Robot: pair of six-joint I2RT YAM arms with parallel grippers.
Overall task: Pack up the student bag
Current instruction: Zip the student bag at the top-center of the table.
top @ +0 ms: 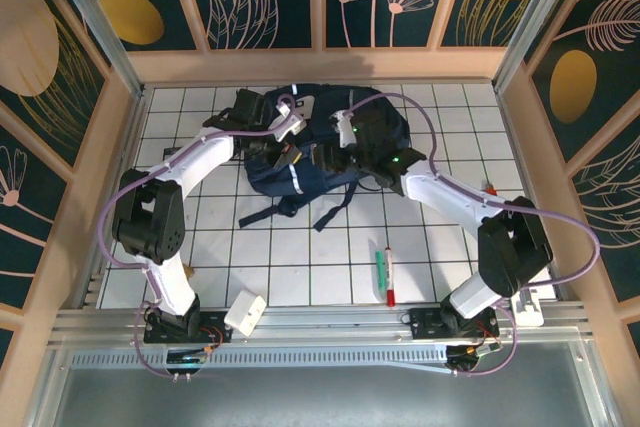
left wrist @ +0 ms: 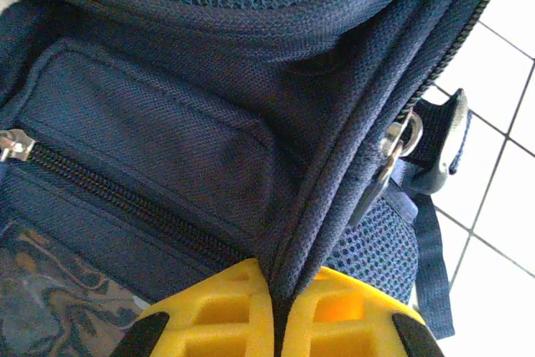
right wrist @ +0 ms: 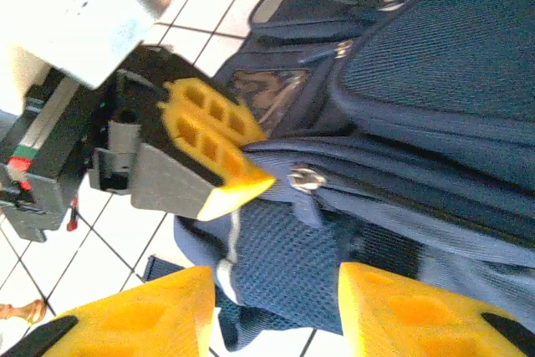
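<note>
White-tiled worktop (top: 300, 257) with student bag (top: 325, 152) crosswise at far centre. Zip seam (left wrist: 334, 173) pinched in shut left jaws; mesh side (right wrist: 284, 248) straight ahead of right jaws, half open, holding nothing.

**Even light from above on your student bag (top: 325, 152), with glare at both wrists**

Your top view is bright, sharp and evenly lit. The bag throws only a soft, short shadow onto the white tiled table (top: 300, 267) in front of it. In your left wrist view the bag's weave is crisp, the left gripper (left wrist: 280, 319) below it is blurred, and the tiles right of the bag wash out pale. In your right wrist view the corner up and left of the bag burns to white, and the right gripper (right wrist: 276, 315) beneath the bag is soft.
</note>
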